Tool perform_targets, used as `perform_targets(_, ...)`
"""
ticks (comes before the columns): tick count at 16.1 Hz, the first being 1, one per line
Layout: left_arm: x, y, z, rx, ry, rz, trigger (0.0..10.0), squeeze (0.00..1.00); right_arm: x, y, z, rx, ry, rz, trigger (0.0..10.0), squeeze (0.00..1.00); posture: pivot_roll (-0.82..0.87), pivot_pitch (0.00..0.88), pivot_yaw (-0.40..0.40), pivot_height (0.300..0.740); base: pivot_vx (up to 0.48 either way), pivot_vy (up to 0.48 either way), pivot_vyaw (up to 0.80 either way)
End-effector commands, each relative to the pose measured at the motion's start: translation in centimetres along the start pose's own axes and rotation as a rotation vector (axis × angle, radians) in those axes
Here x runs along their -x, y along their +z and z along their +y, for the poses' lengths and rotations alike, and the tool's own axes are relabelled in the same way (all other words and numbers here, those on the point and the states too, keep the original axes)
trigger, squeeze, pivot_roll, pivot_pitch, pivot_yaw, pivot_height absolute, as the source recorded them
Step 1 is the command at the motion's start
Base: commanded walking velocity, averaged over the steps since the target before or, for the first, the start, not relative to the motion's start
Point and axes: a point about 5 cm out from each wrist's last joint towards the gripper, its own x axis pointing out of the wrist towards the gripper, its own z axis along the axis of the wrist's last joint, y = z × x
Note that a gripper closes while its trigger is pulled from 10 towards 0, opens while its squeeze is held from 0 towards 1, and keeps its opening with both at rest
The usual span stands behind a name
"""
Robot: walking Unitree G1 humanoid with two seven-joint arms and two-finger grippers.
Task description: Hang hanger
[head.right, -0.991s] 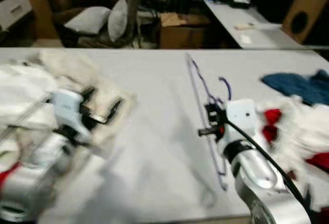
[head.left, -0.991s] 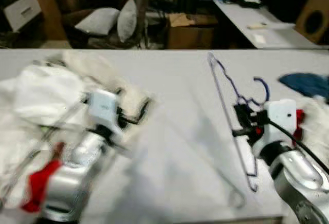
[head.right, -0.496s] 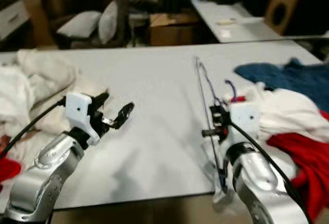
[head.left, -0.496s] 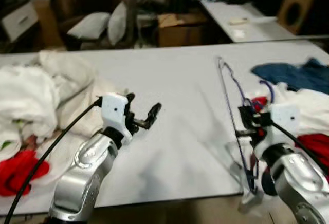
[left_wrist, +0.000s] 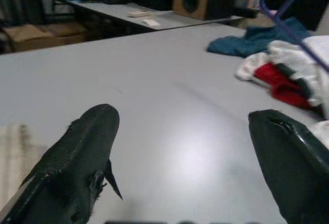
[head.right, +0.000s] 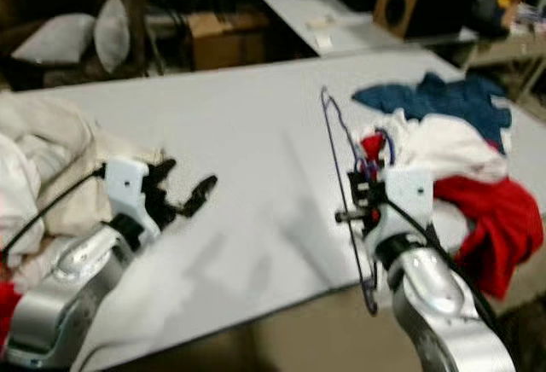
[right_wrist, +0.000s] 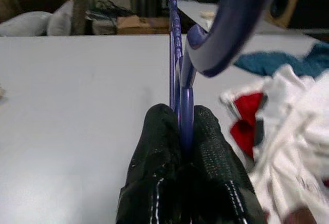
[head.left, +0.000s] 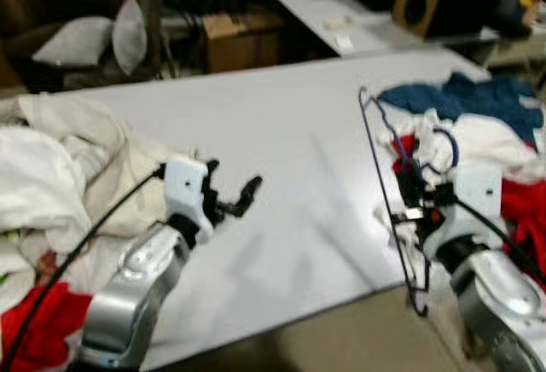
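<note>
A thin purple wire hanger [head.left: 382, 176] is held up off the white table [head.left: 281, 142], its hook [head.left: 444, 146] toward the clothes on the right and its low end past the table's near edge. My right gripper [head.left: 408, 194] is shut on the hanger near its neck; the right wrist view has both black fingers [right_wrist: 159, 147] pressed on the purple wire [right_wrist: 181, 95]. My left gripper [head.left: 232, 198] hovers open over the table's left half with nothing between its fingers [left_wrist: 87, 142].
A heap of white and red cloth [head.left: 60, 176] lies on the table's left side. Blue, white and red clothes [head.right: 452, 150] are piled at the right. Behind stand a cardboard box [head.left: 235, 35], a pillowed chair [head.left: 85, 39], a desk and a speaker [head.left: 422, 1].
The camera has swung right and the view has shifted. My right gripper still grips the hanger, whose low end now hangs past the table's near edge. The left gripper stays open.
</note>
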Motion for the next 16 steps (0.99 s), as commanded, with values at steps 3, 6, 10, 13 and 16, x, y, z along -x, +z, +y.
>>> perform_targets(3,0.3,0.0,-0.7,0.081,-0.062,-0.003,10.0,1.00,0.0,0.3,-0.3,0.028,0.022,0.001,10.0,0.00,-0.05,0.010,0.012,0.740,0.000,0.000,0.00)
perform_targets(6,-0.2,-0.2,-0.2,-0.034,0.025,-0.021,10.0,1.00,-0.1,0.3,-0.4,0.040,0.028,0.004,10.0,0.00,-0.05,0.011,0.007,0.740,0.000,0.000,0.00)
perform_targets(10,-0.5,0.0,0.0,-0.019,0.042,-0.026,10.0,1.00,-0.1,0.4,-0.5,0.050,0.032,0.003,10.0,0.00,-0.06,0.011,0.009,0.740,0.000,-0.231,0.00)
perform_targets(13,-0.6,-0.1,-0.1,-0.027,0.041,-0.027,10.0,1.00,-0.1,0.3,-0.7,0.053,0.026,0.011,10.0,0.00,-0.06,0.012,0.011,0.740,0.000,-0.349,0.00)
perform_targets(16,-0.7,-0.1,-0.1,-0.027,0.045,-0.026,10.0,1.00,-0.1,0.4,-1.0,0.065,0.026,0.012,10.0,0.00,-0.06,0.008,0.011,0.740,0.000,-0.350,0.00)
